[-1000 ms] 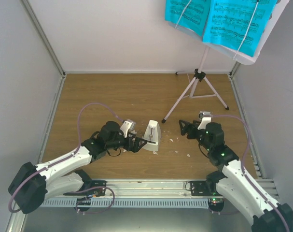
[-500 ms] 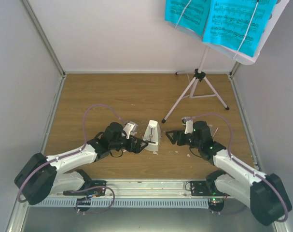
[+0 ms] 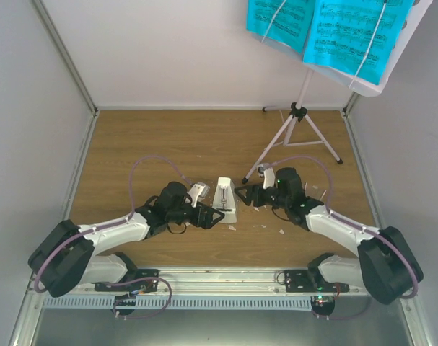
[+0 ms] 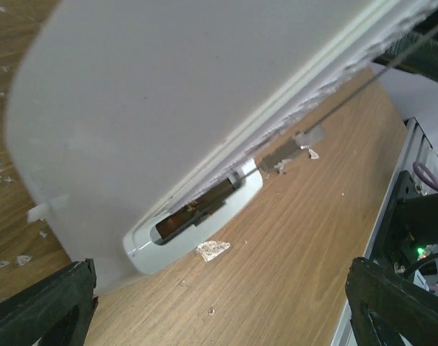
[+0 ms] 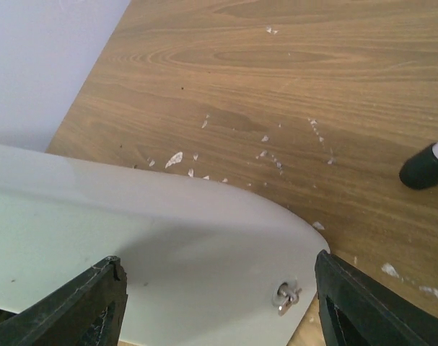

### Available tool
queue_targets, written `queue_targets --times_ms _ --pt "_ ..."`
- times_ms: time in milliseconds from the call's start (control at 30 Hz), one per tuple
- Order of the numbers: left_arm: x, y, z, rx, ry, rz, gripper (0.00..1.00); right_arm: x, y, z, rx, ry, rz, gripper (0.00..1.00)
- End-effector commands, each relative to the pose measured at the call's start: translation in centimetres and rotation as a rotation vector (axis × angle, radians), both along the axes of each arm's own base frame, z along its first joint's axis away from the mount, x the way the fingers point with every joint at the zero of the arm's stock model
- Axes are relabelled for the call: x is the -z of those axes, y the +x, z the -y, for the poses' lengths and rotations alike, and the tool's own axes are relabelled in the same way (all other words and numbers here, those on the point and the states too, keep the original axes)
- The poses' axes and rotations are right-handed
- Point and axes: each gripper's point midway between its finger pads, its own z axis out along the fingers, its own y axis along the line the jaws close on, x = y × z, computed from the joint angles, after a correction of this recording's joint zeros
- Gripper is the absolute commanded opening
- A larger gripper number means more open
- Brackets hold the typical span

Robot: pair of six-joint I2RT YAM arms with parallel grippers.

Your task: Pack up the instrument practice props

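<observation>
The small white pyramid metronome (image 3: 224,200) stands on the wooden floor between my two grippers. My left gripper (image 3: 213,216) is open at its left side; in the left wrist view the metronome (image 4: 168,108) fills the frame between the wide-apart fingers (image 4: 42,306). My right gripper (image 3: 242,194) is open at its right side; in the right wrist view the white body (image 5: 132,238) lies between the fingers (image 5: 363,306). The pale-lilac tripod music stand (image 3: 296,122) stands at the back right and carries the cyan sheet-music pages (image 3: 334,29).
White crumbs (image 3: 265,227) lie scattered on the floor around the metronome. A black stand foot (image 5: 423,167) shows at the right of the right wrist view. White walls close off the left, back and right. A metal rail (image 3: 226,277) runs along the near edge.
My right gripper has swung left from near the stand's foot up to the metronome's right side. My left gripper has edged slightly right along its left side.
</observation>
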Motion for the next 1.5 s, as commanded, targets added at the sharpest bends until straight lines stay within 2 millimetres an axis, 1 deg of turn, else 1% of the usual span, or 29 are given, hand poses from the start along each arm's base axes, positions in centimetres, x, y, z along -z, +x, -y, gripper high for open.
queue_targets --times_ms 0,100,233,333,400,433,533,567,733,800,933,967,1067,1167,1233,1367,1467 --pt "-1.7 0.5 1.6 0.032 -0.061 0.034 0.95 -1.7 1.3 -1.6 -0.034 0.025 0.069 0.72" --pt "-1.4 0.3 1.5 0.034 -0.059 0.032 0.95 -1.8 2.0 -1.8 -0.03 0.014 0.077 0.72" --pt "-1.3 0.2 1.4 0.029 -0.057 0.032 0.95 -1.7 2.5 -1.6 -0.008 -0.005 0.085 0.72" --pt "-1.3 0.5 0.9 -0.004 -0.044 0.037 0.94 -1.9 2.8 -0.6 0.046 -0.037 0.092 0.75" --pt "-1.6 0.9 0.3 -0.047 -0.035 0.05 0.95 -2.3 3.1 0.8 0.11 -0.063 0.102 0.77" --pt "-1.9 1.1 -0.1 -0.071 -0.033 0.062 0.96 -2.8 3.2 1.7 0.148 -0.07 0.114 0.78" --pt "-2.9 1.5 -1.4 -0.138 -0.025 0.095 0.98 -3.1 3.3 5.1 0.264 -0.105 0.114 0.81" --pt "-3.2 1.6 -1.8 -0.159 -0.019 0.103 0.99 -3.2 3.4 6.5 0.31 -0.116 0.116 0.81" --pt "-5.8 1.8 -3.9 -0.248 -0.002 0.163 0.99 -1.8 2.9 14.7 0.577 -0.219 0.051 0.86" --pt "-7.1 1.7 -4.8 -0.275 -0.004 0.192 0.99 -1.1 2.5 18.1 0.689 -0.229 0.003 0.85" --pt "-10.2 1.4 -6.0 -0.295 -0.01 0.275 0.99 -0.3 1.7 23.3 0.847 -0.16 -0.068 0.79" --pt "-10.9 1.4 -6.3 -0.298 -0.007 0.295 0.99 0.2 1.5 24.1 0.87 -0.142 -0.088 0.78" --pt "-12.0 1.3 -7.0 -0.307 0.022 0.344 0.99 2.6 0.8 25.7 0.913 -0.085 -0.199 0.78" --pt "-12.8 1.3 -7.7 -0.312 0.046 0.385 0.99 5.1 0.1 26.7 0.941 -0.068 -0.299 0.75" --pt "-13.1 1.4 -8.2 -0.325 0.063 0.415 0.99 5.6 0.1 27.3 0.956 -0.104 -0.319 0.73" --pt "-13.9 1.4 -8.6 -0.327 0.077 0.461 0.99 7.1 -0.5 28.1 0.962 -0.186 -0.388 0.7" --pt "-14.8 1.2 -7.8 -0.283 0.057 0.466 0.99 8.4 -1.0 28.0 0.947 -0.205 -0.446 0.64"
